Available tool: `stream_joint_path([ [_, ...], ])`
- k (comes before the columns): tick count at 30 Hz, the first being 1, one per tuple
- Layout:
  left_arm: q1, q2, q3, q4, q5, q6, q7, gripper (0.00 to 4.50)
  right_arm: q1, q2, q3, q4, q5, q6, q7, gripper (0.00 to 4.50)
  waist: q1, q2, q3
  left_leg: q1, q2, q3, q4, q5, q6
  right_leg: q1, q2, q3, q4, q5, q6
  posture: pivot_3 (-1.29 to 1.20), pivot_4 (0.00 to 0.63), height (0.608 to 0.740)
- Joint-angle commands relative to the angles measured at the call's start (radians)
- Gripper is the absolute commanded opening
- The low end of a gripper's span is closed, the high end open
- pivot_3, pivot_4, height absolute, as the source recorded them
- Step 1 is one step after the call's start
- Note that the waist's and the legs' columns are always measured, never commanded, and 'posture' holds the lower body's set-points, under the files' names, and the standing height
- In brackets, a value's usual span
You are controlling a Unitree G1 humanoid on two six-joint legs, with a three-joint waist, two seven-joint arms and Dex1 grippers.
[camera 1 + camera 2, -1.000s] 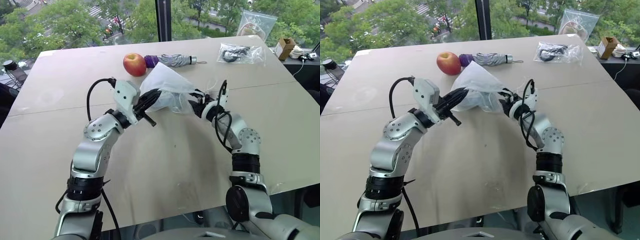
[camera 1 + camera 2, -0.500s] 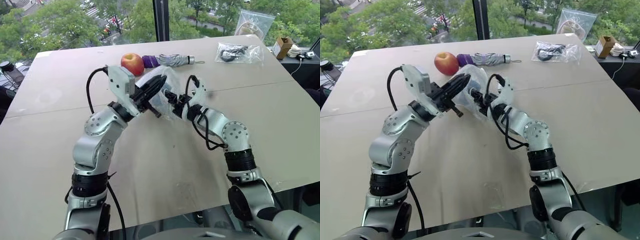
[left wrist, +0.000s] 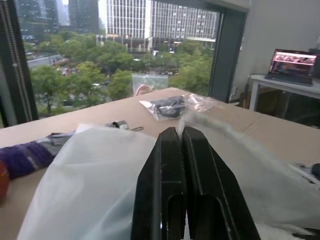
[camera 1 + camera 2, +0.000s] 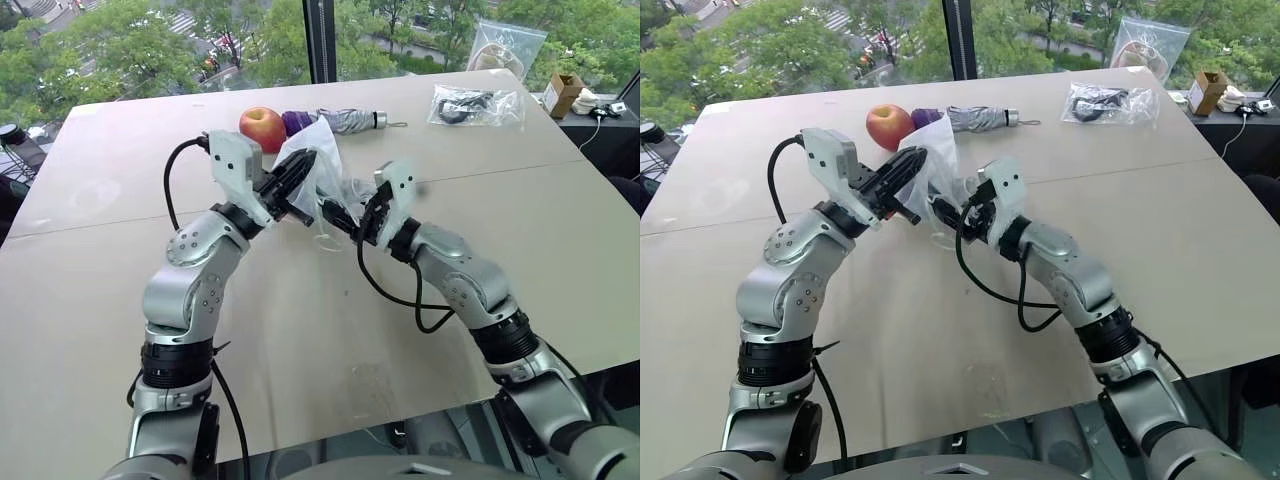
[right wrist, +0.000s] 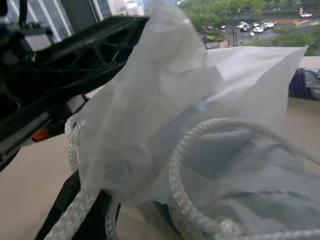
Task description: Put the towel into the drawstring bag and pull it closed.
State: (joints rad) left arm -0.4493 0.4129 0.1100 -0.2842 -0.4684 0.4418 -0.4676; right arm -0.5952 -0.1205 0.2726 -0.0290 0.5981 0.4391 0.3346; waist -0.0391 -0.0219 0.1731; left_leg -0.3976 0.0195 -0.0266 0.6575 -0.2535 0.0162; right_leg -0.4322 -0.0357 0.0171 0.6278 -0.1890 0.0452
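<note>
Left eye view: a wide tan bench (image 4: 300, 340) runs to the far window. Above its middle, lifted off the surface, hangs the white drawstring bag (image 4: 318, 170), between both arms. The left hand (image 4: 300, 172) is pinched tight on the bag's fabric. The right hand (image 4: 345, 219) is partly open against the bag's lower part, cord looped by its fingers. Bluish towel (image 5: 240, 160) shows through the fabric in the right wrist view. Far behind lie an apple (image 4: 262, 128) and a folded umbrella (image 4: 345, 121).
</note>
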Motion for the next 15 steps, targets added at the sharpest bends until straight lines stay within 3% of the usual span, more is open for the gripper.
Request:
stream_joint_path([
  [1, 0.023, 0.019, 0.001, -0.028, 0.028, -0.034, -0.014, 0.0, -0.012, 0.084, -0.132, -0.032, 0.118, 0.088, -0.055, 3.33, 0.001, 0.0, 0.0, 0.0, 0.0, 0.0, 0.0, 0.0, 0.0, 0.0, 0.0, 0.0, 0.0, 0.0, 0.0, 0.0, 0.15, 0.74],
  [11, 0.065, 0.02, 0.007, -0.082, -0.013, -0.012, -0.056, 0.0, -0.011, 0.124, -0.163, -0.057, 0.07, 0.16, -0.058, 3.33, 0.004, 0.0, 0.0, 0.0, 0.0, 0.0, 0.0, 0.0, 0.0, 0.0, -0.001, 0.0, 0.0, 0.0, 0.0, 0.0, 0.15, 0.74],
  [15, 0.056, 0.019, 0.029, -0.085, -0.037, -0.005, -0.051, 0.0, -0.009, 0.125, -0.165, -0.061, 0.051, 0.171, -0.056, 4.4, 0.004, 0.0, 0.0, 0.0, 0.0, 0.0, 0.0, 0.0, 0.0, 0.0, -0.001, 0.0, 0.0, 0.0, 0.0, 0.0, 0.15, 0.74],
])
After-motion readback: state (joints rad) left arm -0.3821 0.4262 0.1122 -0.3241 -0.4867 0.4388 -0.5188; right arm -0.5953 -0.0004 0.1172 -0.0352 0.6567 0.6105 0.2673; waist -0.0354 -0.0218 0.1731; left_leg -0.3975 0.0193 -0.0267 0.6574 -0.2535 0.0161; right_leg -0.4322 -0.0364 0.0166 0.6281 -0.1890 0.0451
